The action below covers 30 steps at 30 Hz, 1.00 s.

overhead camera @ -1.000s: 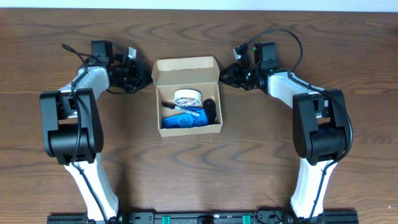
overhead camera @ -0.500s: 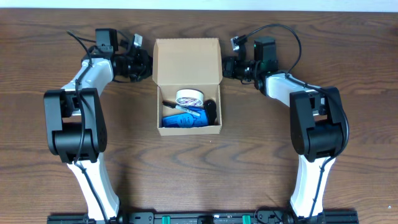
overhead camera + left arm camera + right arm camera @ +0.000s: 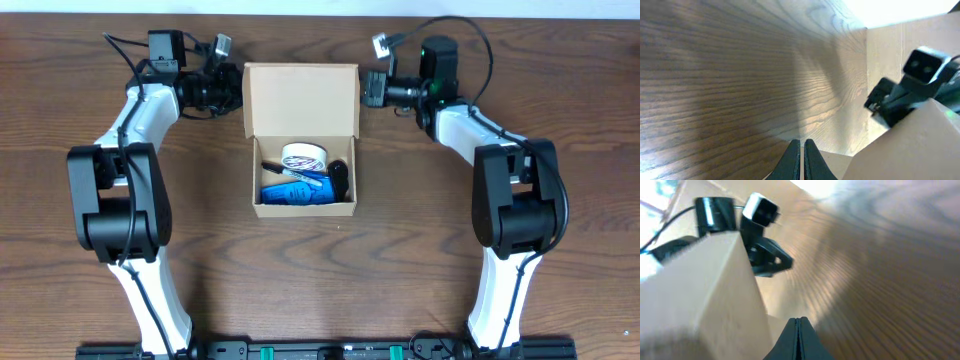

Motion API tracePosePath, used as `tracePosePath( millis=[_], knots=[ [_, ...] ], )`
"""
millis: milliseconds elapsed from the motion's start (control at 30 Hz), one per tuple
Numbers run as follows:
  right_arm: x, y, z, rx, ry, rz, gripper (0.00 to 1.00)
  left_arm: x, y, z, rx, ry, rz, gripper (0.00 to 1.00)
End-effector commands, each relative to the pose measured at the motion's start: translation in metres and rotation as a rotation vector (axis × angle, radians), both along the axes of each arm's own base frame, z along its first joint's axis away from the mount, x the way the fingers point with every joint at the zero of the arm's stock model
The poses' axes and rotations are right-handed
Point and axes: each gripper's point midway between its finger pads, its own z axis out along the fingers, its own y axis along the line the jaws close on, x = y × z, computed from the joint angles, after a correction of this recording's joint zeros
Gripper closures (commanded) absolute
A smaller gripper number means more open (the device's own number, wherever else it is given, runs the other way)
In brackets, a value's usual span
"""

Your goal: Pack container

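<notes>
The container [image 3: 303, 208] is a tan cardboard box in the middle of the table, its lid flap [image 3: 300, 98] open toward the far edge. Inside lie a white tape roll [image 3: 302, 157], a blue item [image 3: 295, 193] and a black item [image 3: 340, 177]. My left gripper [image 3: 239, 89] is shut at the lid's left edge and my right gripper [image 3: 365, 88] is shut at its right edge. In the left wrist view the shut tips [image 3: 802, 143] sit over cardboard [image 3: 910, 150]. In the right wrist view the shut tips [image 3: 799, 320] rest beside the cardboard wall [image 3: 705, 300].
Dark wood table [image 3: 560, 300] all round the box. Each wrist view shows the other arm's camera across the lid: the right arm's camera [image 3: 926, 65] and the left arm's camera [image 3: 760, 210]. Both arm bases stand at the near edge.
Both grippers have moved toward the table's far edge on either side of the lid. The lid flap now shows much longer from above than a second ago.
</notes>
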Motion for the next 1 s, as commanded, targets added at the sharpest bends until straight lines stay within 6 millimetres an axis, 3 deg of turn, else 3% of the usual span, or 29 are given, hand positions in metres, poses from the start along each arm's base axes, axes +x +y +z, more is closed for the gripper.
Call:
tracePosePath(
  millis=[0, 200, 367, 500, 733, 967],
  knots=[
    [-0.005, 0.004, 0.023, 0.046, -0.059, 0.091, 0.98, -0.001, -0.001, 0.060, 0.007, -0.188, -0.046, 0.94],
    [-0.017, 0.007, 0.053, 0.077, -0.102, 0.157, 0.98, -0.020, -0.001, 0.100, 0.055, -0.310, -0.093, 0.94],
    [-0.035, 0.016, 0.070, 0.100, -0.112, 0.227, 0.98, -0.043, 0.002, 0.112, 0.140, -0.330, -0.124, 0.94],
    [-0.046, 0.024, 0.075, 0.115, -0.108, 0.278, 0.99, -0.065, 0.006, 0.110, 0.227, -0.305, -0.151, 0.94],
    [-0.061, 0.032, 0.064, 0.115, -0.028, 0.323, 0.99, -0.102, -0.003, 0.096, 0.338, -0.242, -0.259, 0.94],
    [-0.051, 0.035, 0.041, 0.035, 0.048, 0.222, 0.99, -0.129, -0.001, 0.074, 0.460, -0.128, -0.319, 0.95]
  ],
)
